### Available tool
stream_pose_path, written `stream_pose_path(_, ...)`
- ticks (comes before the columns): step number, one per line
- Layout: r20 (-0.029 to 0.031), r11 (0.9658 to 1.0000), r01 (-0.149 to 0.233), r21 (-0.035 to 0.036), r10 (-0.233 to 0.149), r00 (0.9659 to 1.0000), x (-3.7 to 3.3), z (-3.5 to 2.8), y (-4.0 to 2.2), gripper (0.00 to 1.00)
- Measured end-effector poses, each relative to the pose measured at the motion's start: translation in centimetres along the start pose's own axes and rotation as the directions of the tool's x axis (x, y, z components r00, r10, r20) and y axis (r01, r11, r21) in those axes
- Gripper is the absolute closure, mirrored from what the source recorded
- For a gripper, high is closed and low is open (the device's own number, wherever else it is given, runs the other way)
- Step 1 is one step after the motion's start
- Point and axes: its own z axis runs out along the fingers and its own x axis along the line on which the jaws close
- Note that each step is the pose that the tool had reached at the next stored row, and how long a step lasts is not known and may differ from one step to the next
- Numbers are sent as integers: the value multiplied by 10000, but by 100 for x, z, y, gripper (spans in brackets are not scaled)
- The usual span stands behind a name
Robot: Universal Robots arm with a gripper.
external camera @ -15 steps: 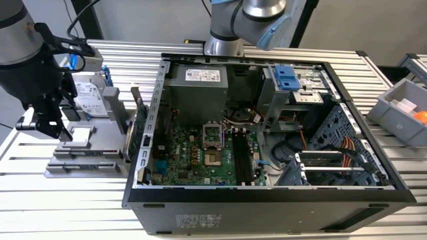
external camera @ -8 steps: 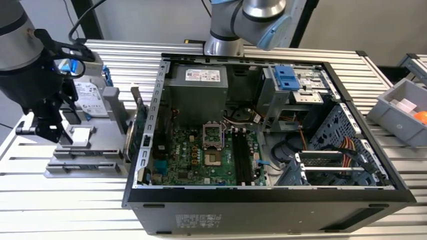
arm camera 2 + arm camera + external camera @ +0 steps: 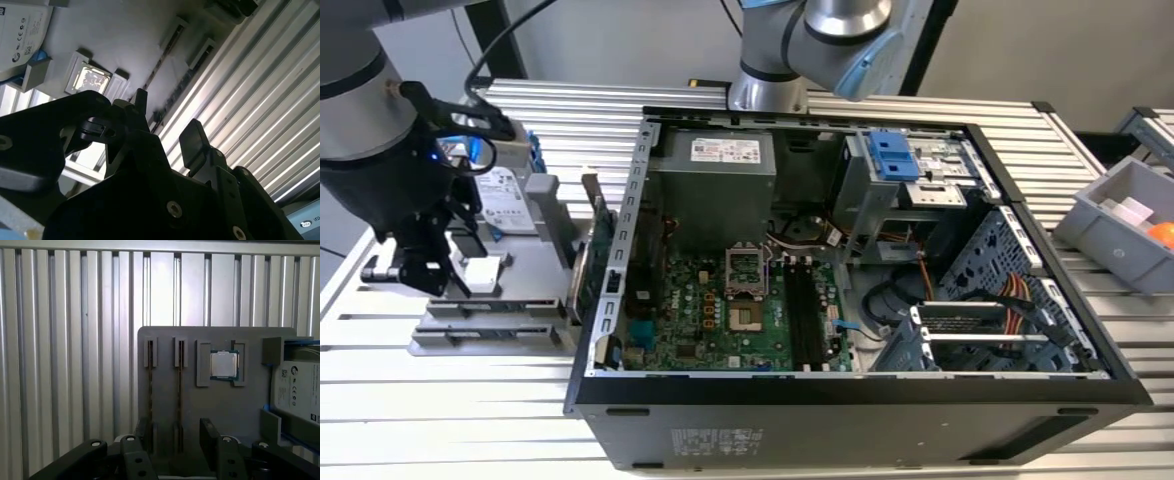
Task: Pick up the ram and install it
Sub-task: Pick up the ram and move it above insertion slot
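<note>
Black fingers (image 3: 210, 432) spread wide, empty, poised above a matte gray tray (image 3: 235, 410). Directly between them, seen edge-on: the ram (image 3: 180, 385), a thin dark stick upright in a narrow slot, with open room on either side. In a parallel slot, close to one finger, a second stick (image 3: 150, 385). Farther along the tray, a square silver processor (image 3: 224, 365) in its pocket, then a hard drive (image 3: 300, 392) with a white label at the tray's edge. Beneath everything, a ribbed aluminium surface (image 3: 60, 365). In the exterior view, beside the tray toward the exterior view's right, an open black computer case (image 3: 854, 410), green motherboard (image 3: 720, 300) exposed.
</note>
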Motion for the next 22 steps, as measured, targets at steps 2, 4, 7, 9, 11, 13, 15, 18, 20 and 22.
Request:
stream_pose_path(2,0,10000,10,0,-10,10000,1,14,0,0)
stream_pose_path(4,0,10000,21,0,-21,10000,4,29,-1,0)
stream_pose_path(7,-2,10000,45,-3,-45,10000,12,49,0,0)
stream_pose_path(9,-1,10000,67,-3,-67,10000,20,64,0,0)
stream_pose_path(11,-1,10000,89,-3,-89,10000,28,78,-1,0)
stream_pose_path(13,-1,9999,114,-4,-114,9999,36,92,-1,0)
stream_pose_path(15,0,9999,146,-4,-146,9999,45,107,-2,0)
stream_pose_path(18,-2,9998,202,-8,-202,9998,62,128,-2,0)
stream_pose_path(20,-2,9997,242,-10,-242,9997,73,143,-2,0)
stream_pose_path(22,-1,9996,278,-10,-278,9996,84,157,-2,0)
